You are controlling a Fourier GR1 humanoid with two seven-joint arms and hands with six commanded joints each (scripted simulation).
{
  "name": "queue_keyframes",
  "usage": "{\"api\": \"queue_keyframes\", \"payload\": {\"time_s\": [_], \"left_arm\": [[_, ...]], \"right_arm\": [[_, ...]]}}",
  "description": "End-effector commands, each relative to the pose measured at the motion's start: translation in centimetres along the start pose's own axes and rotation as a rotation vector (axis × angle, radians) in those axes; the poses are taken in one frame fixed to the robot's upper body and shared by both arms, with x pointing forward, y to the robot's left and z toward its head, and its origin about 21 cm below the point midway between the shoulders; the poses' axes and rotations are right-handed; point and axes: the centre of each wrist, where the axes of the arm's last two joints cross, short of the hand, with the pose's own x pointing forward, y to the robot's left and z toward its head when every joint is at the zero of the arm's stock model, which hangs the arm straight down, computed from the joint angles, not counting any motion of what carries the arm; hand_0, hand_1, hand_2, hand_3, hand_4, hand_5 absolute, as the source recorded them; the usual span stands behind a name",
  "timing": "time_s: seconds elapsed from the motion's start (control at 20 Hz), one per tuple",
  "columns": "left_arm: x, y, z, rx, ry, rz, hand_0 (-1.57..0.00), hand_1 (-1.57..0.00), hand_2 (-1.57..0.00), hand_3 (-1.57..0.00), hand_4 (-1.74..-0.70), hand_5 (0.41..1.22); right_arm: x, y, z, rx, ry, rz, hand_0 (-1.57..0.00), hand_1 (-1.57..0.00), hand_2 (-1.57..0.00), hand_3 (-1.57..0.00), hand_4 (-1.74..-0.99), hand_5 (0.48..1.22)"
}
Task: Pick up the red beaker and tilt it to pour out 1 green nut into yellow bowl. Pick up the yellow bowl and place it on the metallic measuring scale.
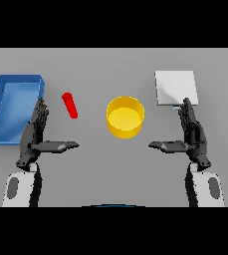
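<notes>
I take the yellow bowl (125,116) at mid-table as my landmark. Far to its left I see the blue tray (16,84); up to its right, the pale scale (175,87), its small front panel too blurred to read. My left hand (35,135) and right hand (192,132) flank the bowl, well apart from it, fingers straight, thumbs spread inward, holding nothing. The red beaker (69,105) stands left of the bowl, its long axis seemingly tilted up-left.

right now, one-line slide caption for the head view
Both hands, left hand and right hand, open beside the red beaker, yellow bowl and metallic scale.
</notes>
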Motion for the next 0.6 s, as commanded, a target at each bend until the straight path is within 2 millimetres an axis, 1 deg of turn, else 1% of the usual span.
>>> {"api": "queue_keyframes", "payload": {"time_s": [0.0, 0.2, 0.25, 0.3, 0.35, 0.45, 0.55], "left_arm": [[0.0, 0.1, 0.0, 0.002, 0.000, 0.001, 0.00, 0.00, 0.00, 0.00, -1.15, 0.599], [0.0, 0.6, 0.4, 0.001, -0.002, -0.001, 0.00, 0.00, 0.00, 0.00, -1.15, 0.599], [0.0, 0.5, 0.6, 0.000, 0.001, -0.002, 0.00, 0.00, 0.00, 0.00, -1.15, 0.599], [0.6, 1.2, 1.4, -0.022, -0.016, -0.070, 0.00, 0.00, 0.00, 0.00, -1.15, 0.599], [0.8, 1.2, 2.1, -0.042, -0.030, -0.106, 0.00, 0.00, 0.00, 0.00, -1.16, 0.599], [1.4, 0.8, 2.9, -0.068, -0.028, -0.138, 0.00, 0.00, 0.00, 0.00, -1.16, 0.599], [1.8, 0.5, 3.1, -0.069, -0.013, -0.159, 0.00, 0.00, 0.00, 0.00, -1.16, 0.600]], "right_arm": [[0.0, -0.1, 0.0, -0.002, 0.000, 0.000, 0.00, 0.00, 0.00, 0.00, -1.167, 0.599], [0.0, -0.4, 0.0, -0.002, 0.000, 0.001, 0.00, 0.00, 0.00, 0.00, -1.167, 0.599], [0.0, -0.2, 0.0, -0.004, -0.009, 0.001, 0.00, 0.00, 0.00, 0.00, -1.167, 0.599], [0.3, -0.7, 1.0, 0.005, -0.081, 0.161, 0.00, 0.00, 0.00, 0.00, -1.167, 0.599], [0.1, -0.6, 1.7, 0.006, -0.106, 0.252, 0.00, 0.00, 0.00, 0.00, -1.163, 0.595], [0.1, -0.3, 2.2, 0.004, -0.114, 0.335, 0.00, 0.00, 0.00, 0.00, -1.160, 0.591], [0.2, -0.1, 2.4, 0.002, -0.114, 0.348, 0.00, 0.00, 0.00, 0.00, -1.162, 0.591]]}}
